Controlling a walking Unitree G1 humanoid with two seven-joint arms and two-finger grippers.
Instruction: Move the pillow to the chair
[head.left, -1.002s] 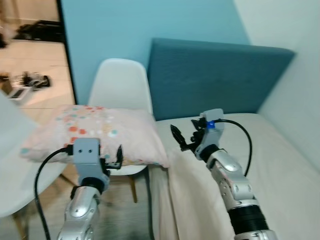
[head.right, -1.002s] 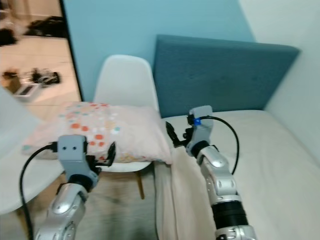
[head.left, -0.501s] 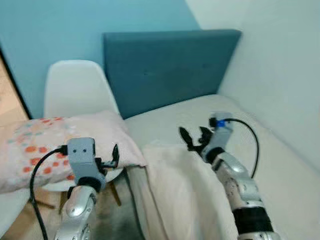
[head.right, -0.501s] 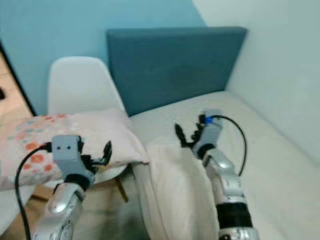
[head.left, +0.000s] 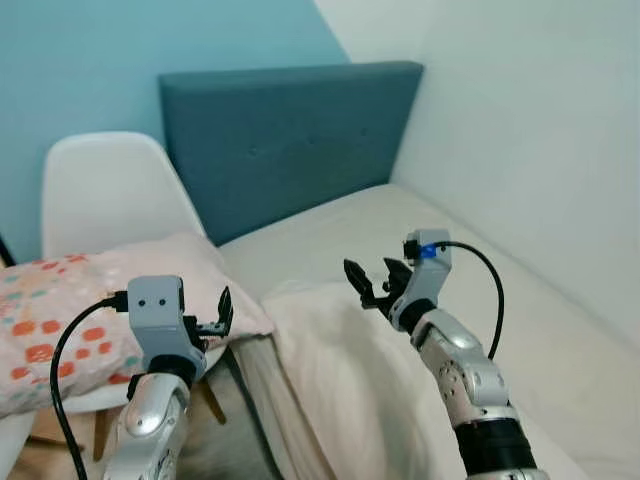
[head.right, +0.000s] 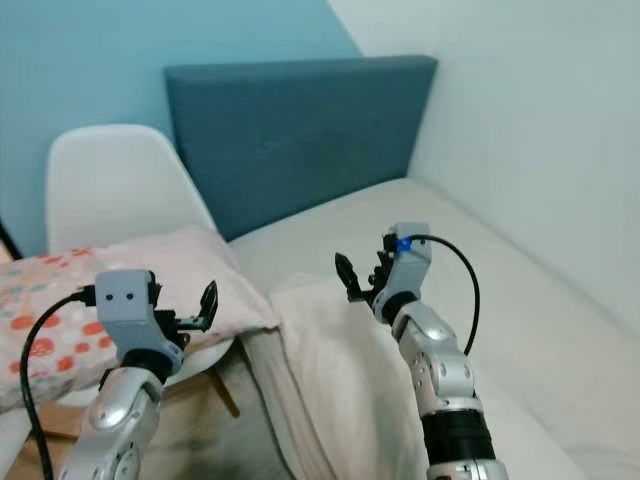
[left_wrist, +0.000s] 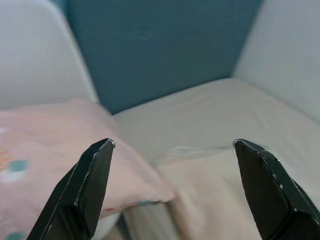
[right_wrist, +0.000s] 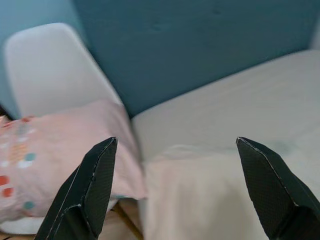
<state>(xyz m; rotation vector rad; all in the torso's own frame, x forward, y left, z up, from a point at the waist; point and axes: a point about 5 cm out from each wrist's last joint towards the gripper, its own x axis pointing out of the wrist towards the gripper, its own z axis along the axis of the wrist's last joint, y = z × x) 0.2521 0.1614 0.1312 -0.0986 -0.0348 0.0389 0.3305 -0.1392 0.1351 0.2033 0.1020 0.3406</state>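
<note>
The pillow (head.left: 95, 310) lies across the seat of the white chair (head.left: 105, 195), just beyond and beside the left gripper (head.left: 222, 312), so the move looks done. Since 1 second ago the head views have swung toward the bed (head.left: 400, 240): chair and pillow now sit at the left edge. Both the left gripper and the right gripper (head.left: 372, 283) hover with fingers spread wide, holding nothing; the right one hangs above the cream blanket (head.left: 340, 370).
</note>
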